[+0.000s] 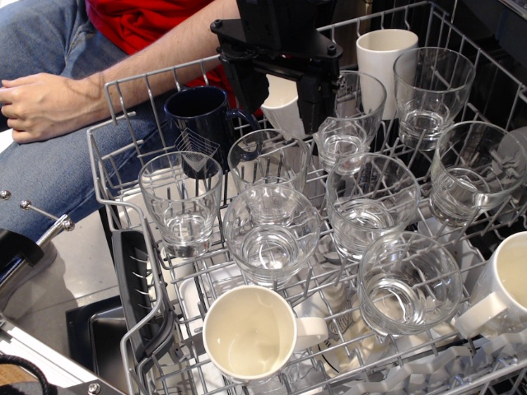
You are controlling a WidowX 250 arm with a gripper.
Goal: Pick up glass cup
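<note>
Several clear glass cups stand upright in a wire dishwasher rack [111,177]. One glass cup [268,163] stands just in front of my black gripper [281,97]. Others stand at the left [183,202], in the middle [272,240] and to the right of the gripper [350,123]. The gripper hangs over the rack's back row with its two fingers spread wide apart. A white cup [280,105] shows between the fingers. I cannot tell whether they touch it. The gripper holds no glass.
A dark blue mug [202,115] stands left of the gripper. White mugs stand at the back [385,49], front [251,333] and right edge [510,280]. More glasses [428,86] [408,284] fill the right side. A person's arm [49,103] rests beside the rack's left back corner.
</note>
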